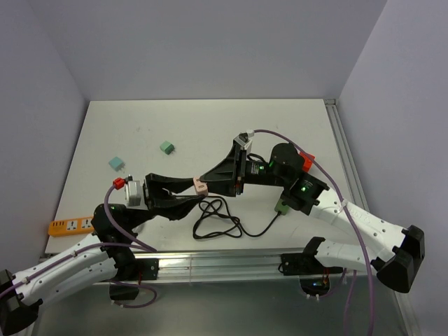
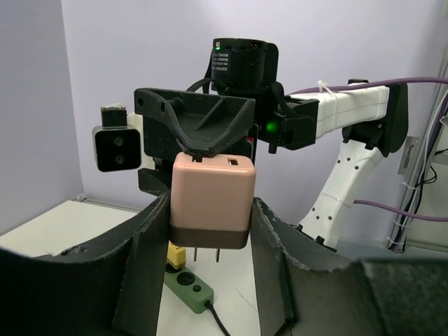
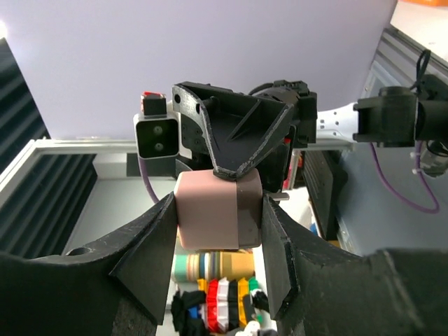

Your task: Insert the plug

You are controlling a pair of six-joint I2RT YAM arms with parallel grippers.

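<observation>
left arm (image 1: 70,269) and right arm (image 1: 364,224) meet, jaws clamped.

Light: bright, even and diffuse, from overhead; no glare on the white matte tabletop (image 1: 210,126).
Shadows: soft and faint, under the arms.
Focus: pink square plastic charger plug (image 2: 212,199) sharp in both wrist views; nearest foreground slightly soft.

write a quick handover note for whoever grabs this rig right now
Left end effector: shut on the pink plug.
Right end effector: shut on the same plug from the opposite side.
Plug is off the table, prongs bare, not in any socket.
Green power strip lies on the table, right of centre, black cable coiled beside it.
Done: plug picked up.
Left: probably one end effector lets go, then push plug into a socket.
</observation>
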